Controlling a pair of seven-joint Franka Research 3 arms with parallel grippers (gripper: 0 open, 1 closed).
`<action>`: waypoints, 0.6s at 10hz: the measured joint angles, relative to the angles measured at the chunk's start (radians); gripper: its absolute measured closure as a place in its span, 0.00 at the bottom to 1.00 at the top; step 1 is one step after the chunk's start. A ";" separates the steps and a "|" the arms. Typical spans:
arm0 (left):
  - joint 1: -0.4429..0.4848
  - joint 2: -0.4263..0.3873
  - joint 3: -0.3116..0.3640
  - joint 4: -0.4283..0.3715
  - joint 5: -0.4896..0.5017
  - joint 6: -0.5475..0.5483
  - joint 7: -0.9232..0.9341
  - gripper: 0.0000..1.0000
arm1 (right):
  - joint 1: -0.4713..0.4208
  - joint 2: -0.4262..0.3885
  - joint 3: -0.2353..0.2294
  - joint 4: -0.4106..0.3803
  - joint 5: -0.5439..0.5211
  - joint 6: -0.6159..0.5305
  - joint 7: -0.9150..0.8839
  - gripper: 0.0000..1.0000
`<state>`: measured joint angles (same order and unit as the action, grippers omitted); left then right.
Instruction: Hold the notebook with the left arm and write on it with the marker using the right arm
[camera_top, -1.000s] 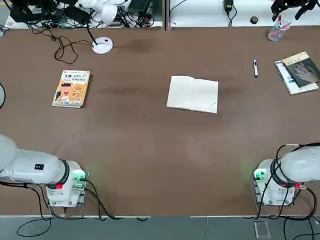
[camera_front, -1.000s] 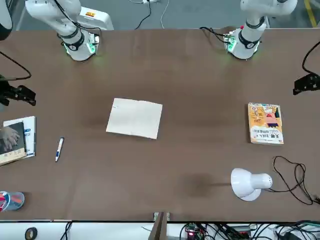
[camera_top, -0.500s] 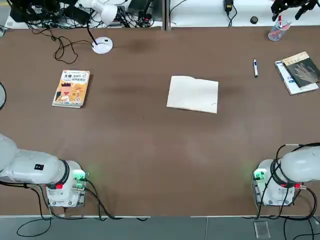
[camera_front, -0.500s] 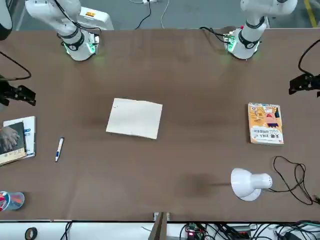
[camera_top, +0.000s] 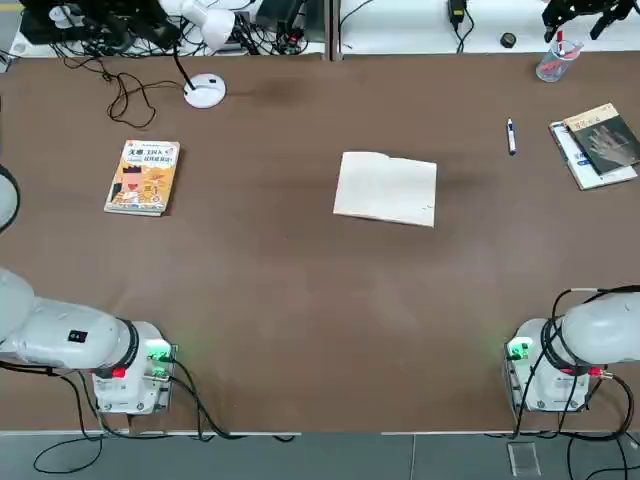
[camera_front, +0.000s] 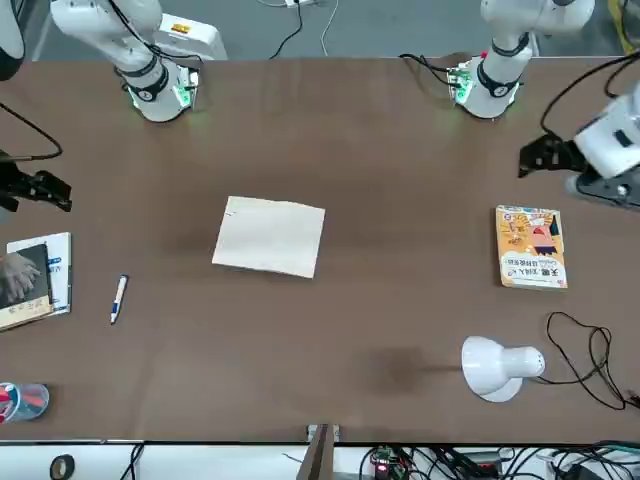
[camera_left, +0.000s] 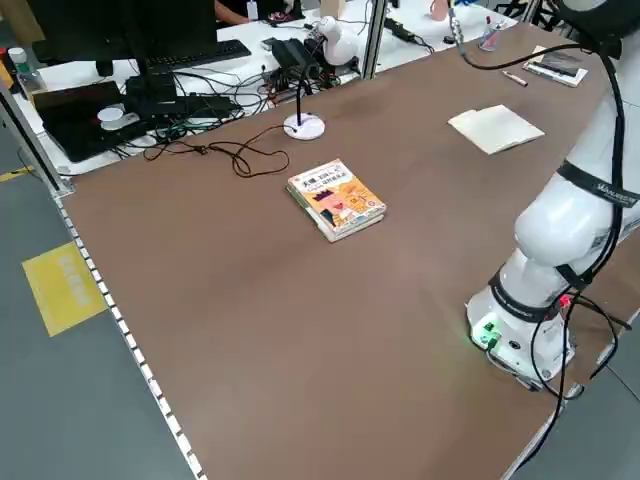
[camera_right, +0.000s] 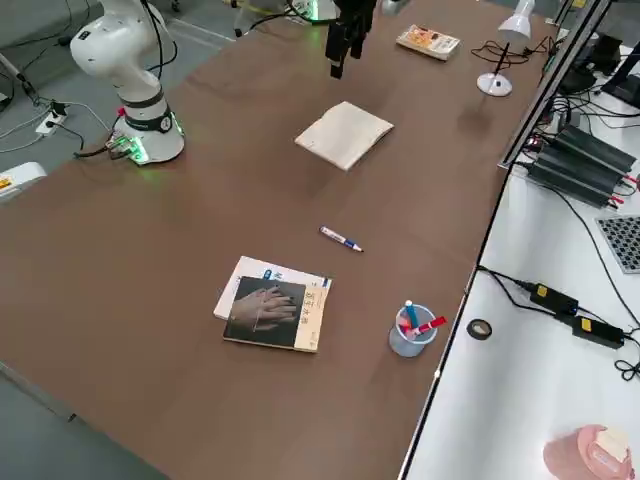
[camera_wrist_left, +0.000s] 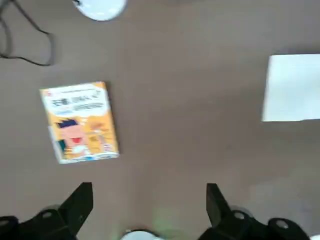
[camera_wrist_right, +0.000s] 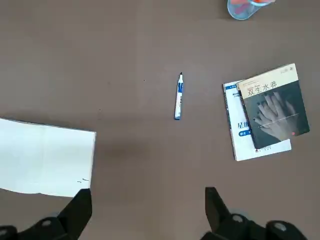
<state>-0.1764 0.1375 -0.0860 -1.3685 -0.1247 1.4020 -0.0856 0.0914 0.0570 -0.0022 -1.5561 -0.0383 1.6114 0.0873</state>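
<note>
Brown tabletop (camera_top: 280, 290), white desk (camera_right: 520, 400) w/ black cables (camera_left: 235, 95) along its far side, grey floor (camera_left: 80, 400) round it. On the far desk, L end: dark monitor (camera_left: 100, 30); part of a person (camera_left: 240, 10) shows behind.

My L gripper (camera_wrist_left: 150, 188): fingers wide apart, nothing btwn them, up above the L part of the table, near the orange-yellow illustrated book (camera_top: 143, 178). My R gripper (camera_wrist_right: 148, 192): fingers also wide apart, holding nothing, up above the R side of the table. Neither touches the notebook or marker.

Cream-white notebook (camera_top: 385, 188) lies open & flat abt mid-table, L-to-R, a bit toward the far side; pages pale, w/ a few tiny dark strokes nr one corner. It's btwn the illustrated bk & the marker, closer to the marker. White marker (camera_top: 511, 136) w/ blue bands & dark tip lies on its side, R of the notebook, apart from it, tip end pointing away from my bases.

Further R: dark-covered bk w/ a hand pic (camera_top: 604, 140), lying partly on a white-and-blue bk (camera_right: 240, 280). Clear-bluish cup (camera_top: 559, 60) stands nr the far edge, beyond marker & bks, w/ a red-capped pen (camera_right: 428, 326) & a blue-capped one (camera_right: 411, 313) in it. Far L: white desk lamp (camera_top: 205, 91), round base on table, w/ a tangled dark cord (camera_top: 125, 98) just beside.
</note>
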 joint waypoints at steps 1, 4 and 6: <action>-0.003 0.002 -0.035 0.000 -0.007 0.004 -0.060 0.00 | 0.000 0.000 0.000 0.000 0.000 0.000 0.000 0.00; -0.034 0.020 -0.151 -0.001 -0.015 0.047 -0.306 0.00 | 0.000 0.000 -0.002 0.000 0.000 0.000 0.000 0.00; -0.094 0.041 -0.186 -0.002 -0.015 0.090 -0.437 0.00 | 0.000 0.000 -0.003 0.000 0.000 0.000 0.000 0.00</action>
<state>-0.2706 0.1782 -0.2720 -1.3703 -0.1401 1.4922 -0.5229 0.0914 0.0570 -0.0051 -1.5560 -0.0383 1.6118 0.0872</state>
